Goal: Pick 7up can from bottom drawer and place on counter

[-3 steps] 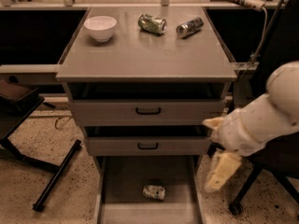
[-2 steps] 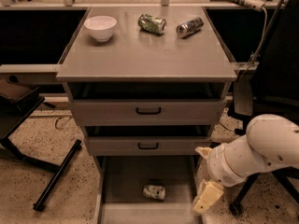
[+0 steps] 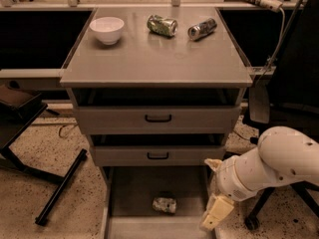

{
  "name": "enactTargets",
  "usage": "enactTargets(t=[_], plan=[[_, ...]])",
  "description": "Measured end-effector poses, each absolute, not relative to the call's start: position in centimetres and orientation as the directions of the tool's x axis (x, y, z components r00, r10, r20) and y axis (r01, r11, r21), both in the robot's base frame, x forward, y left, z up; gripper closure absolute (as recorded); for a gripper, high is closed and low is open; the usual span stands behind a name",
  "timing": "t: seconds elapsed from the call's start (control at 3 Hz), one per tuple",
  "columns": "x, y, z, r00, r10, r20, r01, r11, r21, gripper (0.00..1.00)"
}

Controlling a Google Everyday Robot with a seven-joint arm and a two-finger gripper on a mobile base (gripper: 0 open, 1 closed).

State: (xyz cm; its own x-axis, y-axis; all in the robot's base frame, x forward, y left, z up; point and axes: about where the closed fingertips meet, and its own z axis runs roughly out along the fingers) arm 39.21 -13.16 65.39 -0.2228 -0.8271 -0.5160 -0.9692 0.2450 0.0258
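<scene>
The 7up can (image 3: 164,204), pale and mottled, lies on its side on the floor of the open bottom drawer (image 3: 134,190), near the middle. My gripper (image 3: 215,214) hangs at the end of the white arm (image 3: 269,166), low at the drawer's right wall, to the right of the can and apart from it. It holds nothing that I can see. The grey counter (image 3: 149,59) is the cabinet top above the drawers.
On the counter stand a white bowl (image 3: 107,29), a darker green can (image 3: 162,25) and a silver can (image 3: 202,29), both cans lying down. Two closed drawer fronts with black handles (image 3: 158,118) sit above the open drawer. A black stand leg (image 3: 60,188) lies at the left.
My arm has come down and to the left, from beside the middle drawer to the right wall of the bottom drawer. The can has not moved.
</scene>
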Motion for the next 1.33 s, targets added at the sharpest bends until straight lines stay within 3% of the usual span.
enactTargets(t=[0.67, 1.33], plan=[[41.6, -8.8, 54.5, -0.327, -0.697, -0.638, -0.933, 0.348, 0.097, 0.00], [51.7, -7.4, 47.4, -0.359, -0.468, -0.808, -0.845, 0.530, 0.069, 0.00]])
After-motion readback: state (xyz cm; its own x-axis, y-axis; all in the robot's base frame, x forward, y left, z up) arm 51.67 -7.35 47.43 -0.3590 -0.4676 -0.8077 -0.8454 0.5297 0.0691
